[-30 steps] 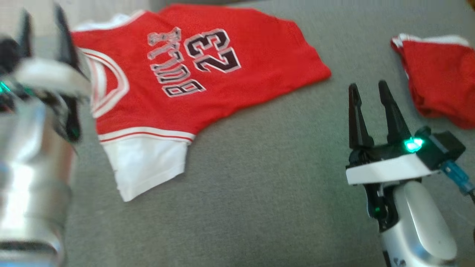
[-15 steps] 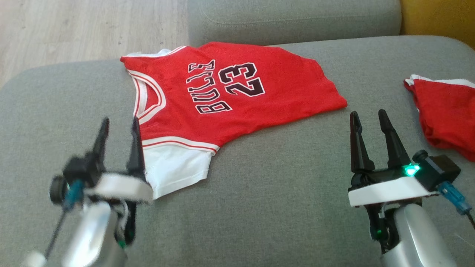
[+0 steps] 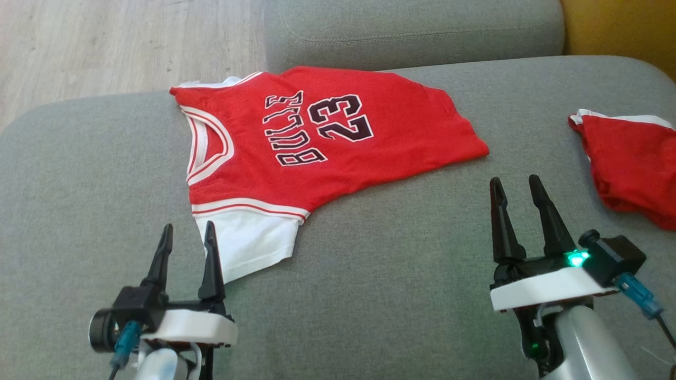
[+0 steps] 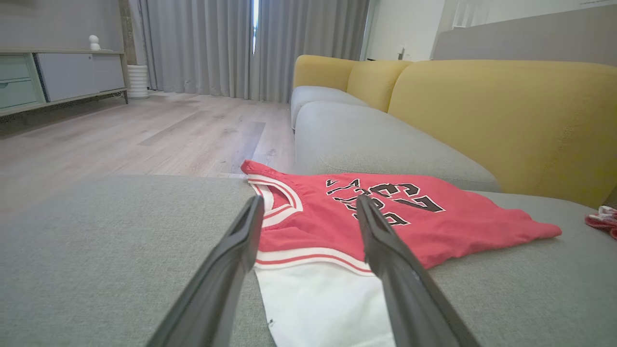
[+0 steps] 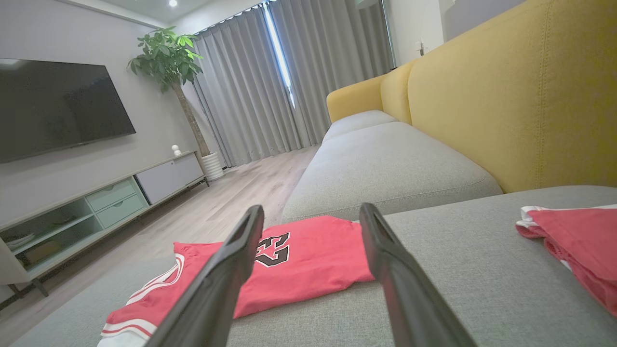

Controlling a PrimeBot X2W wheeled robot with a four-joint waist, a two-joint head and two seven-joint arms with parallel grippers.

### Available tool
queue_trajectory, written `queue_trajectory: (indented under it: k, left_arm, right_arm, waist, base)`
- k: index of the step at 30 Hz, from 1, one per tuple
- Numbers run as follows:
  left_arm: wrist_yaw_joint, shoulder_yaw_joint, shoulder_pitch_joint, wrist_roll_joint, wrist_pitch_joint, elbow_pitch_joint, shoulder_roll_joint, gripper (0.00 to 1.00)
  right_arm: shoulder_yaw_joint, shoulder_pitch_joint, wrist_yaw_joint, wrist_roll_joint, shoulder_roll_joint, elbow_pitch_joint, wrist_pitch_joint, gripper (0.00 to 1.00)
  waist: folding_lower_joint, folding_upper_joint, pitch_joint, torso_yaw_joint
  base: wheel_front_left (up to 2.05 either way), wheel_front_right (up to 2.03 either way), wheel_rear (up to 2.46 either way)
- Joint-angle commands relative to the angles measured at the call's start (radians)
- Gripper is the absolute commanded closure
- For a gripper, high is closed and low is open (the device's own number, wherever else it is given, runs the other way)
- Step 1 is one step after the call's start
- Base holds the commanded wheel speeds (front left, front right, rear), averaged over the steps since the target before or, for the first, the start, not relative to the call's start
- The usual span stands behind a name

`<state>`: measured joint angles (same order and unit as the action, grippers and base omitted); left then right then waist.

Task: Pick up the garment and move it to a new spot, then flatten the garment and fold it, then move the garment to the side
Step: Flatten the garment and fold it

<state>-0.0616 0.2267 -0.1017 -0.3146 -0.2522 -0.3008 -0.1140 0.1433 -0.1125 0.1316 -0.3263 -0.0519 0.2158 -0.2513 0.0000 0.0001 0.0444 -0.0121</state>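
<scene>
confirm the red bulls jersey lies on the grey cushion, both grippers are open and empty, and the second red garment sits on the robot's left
Wrong side: the head view shows the second red garment on the robot's right, past the right gripper. The rest stands: jersey on the grey cushion, left gripper and right gripper open and empty.

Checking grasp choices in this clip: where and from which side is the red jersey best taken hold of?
Likely the white sleeve of the jersey: it juts toward the robot as a flat flap just ahead of the open left gripper. Come in low from the near edge. The right gripper could take the pointed hem corner nearest it.
</scene>
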Motion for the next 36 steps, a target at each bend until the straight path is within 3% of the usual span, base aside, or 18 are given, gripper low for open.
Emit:
queue_trajectory:
  k: [1, 12, 21, 36]
  left_arm:
    - [0.000, -0.044, -0.030, -0.001, -0.009, 0.037, -0.005, 0.00]
    - [0.015, -0.073, -0.036, -0.007, 0.000, -0.016, 0.014, 0.00]
    - [-0.008, -0.062, -0.081, -0.034, 0.169, -0.150, 0.009, 0.00]
    - [-0.049, -0.025, -0.125, -0.021, 0.315, -0.242, -0.004, 0.00]
  right_arm:
    - [0.026, -0.026, -0.001, -0.005, 0.002, -0.030, -0.011, 0.00]
    - [0.032, -0.031, -0.001, -0.009, 0.002, -0.028, -0.011, 0.00]
    - [0.034, -0.045, -0.001, -0.013, 0.002, -0.028, -0.011, 0.00]
    - [0.018, -0.059, -0.001, -0.020, 0.002, -0.035, -0.011, 0.00]
  waist:
    - [0.0000, -0.0001, -0.001, -0.002]
    - [0.0000, -0.0001, 0.010, -0.015]
    - [0.0000, -0.0001, 0.049, -0.031]
    - [0.0000, -0.0001, 0.096, -0.046]
  base:
    - [0.00, 0.00, 0.00]
    - [0.00, 0.00, 0.00]
    - [0.00, 0.00, 0.00]
    - [0.00, 0.00, 0.00]
